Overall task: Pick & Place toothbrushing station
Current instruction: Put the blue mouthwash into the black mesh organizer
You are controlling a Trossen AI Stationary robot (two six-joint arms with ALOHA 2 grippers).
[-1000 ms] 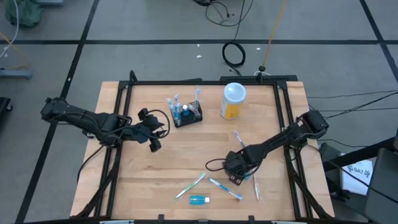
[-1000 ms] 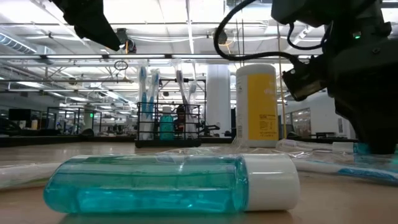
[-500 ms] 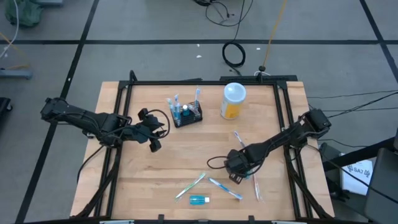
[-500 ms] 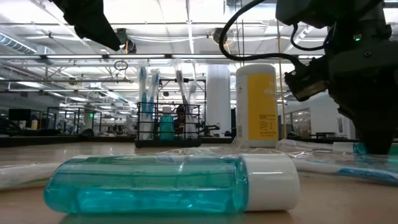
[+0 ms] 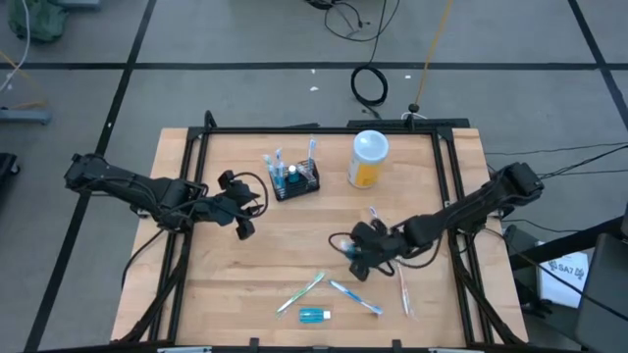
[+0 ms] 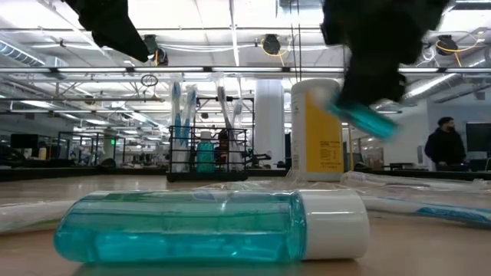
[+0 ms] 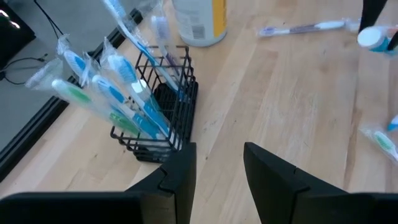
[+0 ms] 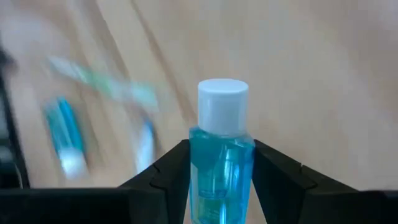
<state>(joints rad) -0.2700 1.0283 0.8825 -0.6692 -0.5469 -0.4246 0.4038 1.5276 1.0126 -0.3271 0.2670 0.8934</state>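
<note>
Bottle (image 8: 221,152) in right end effector (image 8: 221,180)

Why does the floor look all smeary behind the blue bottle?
Right wrist view: the right gripper holds the bottle sharp, while the table streaks with motion blur. Low view: that bottle smears too. Left wrist view: the rack is crisp.

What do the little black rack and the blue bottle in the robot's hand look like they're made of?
The rack looks like thin metal wire with a black coating: you can see through its slender bars. The bottle, clamped in the right hand, seems to be clear plastic holding blue liquid, with a matte white cap, probably plastic too.
</note>
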